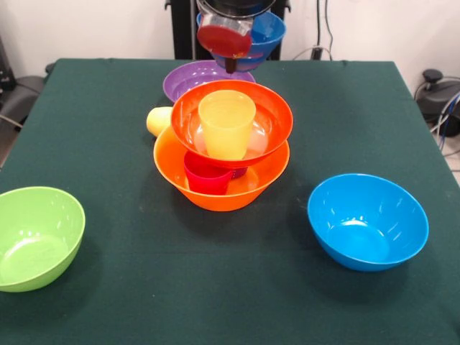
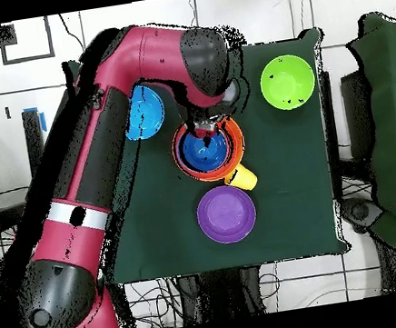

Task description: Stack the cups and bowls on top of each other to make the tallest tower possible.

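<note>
The tower stands mid-table: the largest orange-yellow bowl (image 1: 223,188) holds a red-pink cup (image 1: 208,177), and a purple cup (image 1: 239,172) barely shows behind it. A red-orange bowl (image 1: 269,118) rests on these cups. An orange-yellow cup (image 1: 226,123) stands upright in it. My gripper (image 1: 231,63) hangs high above the tower and is shut on the rim of the small dark blue bowl (image 1: 262,34). In the overhead view that bowl (image 2: 207,150) sits over the tower, under the gripper (image 2: 207,126). A pale yellow cup (image 1: 159,121) lies on its side against the tower.
A purple bowl (image 1: 194,77) stands behind the tower, toward the robot. A light blue bowl (image 1: 368,221) stands at the front right and a lime green bowl (image 1: 36,237) at the front left. My arm (image 2: 115,138) crosses over the light blue bowl (image 2: 146,112) in the overhead view.
</note>
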`<state>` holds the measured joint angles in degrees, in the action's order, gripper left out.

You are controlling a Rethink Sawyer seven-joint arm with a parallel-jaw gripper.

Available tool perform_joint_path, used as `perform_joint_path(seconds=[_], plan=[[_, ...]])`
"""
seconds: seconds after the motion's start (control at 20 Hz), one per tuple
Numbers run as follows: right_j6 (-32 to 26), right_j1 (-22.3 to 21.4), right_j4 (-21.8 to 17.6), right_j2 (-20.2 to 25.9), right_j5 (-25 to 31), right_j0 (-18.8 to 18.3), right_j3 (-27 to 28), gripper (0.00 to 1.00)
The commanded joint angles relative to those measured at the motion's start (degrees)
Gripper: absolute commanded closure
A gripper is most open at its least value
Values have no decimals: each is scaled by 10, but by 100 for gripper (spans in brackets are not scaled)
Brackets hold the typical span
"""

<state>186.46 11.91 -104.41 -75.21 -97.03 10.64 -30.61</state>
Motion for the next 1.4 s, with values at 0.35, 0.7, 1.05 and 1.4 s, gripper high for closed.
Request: perform_joint_path(seconds=[0.35, 0.7, 1.05, 1.4], plan=[[34, 32, 21, 50, -32, -30, 60, 100], [34, 36, 25, 52, -35, -33, 60, 100], [55, 33, 37, 56, -57, -35, 69, 100], [74, 36, 52, 57, -57, -36, 76, 100]])
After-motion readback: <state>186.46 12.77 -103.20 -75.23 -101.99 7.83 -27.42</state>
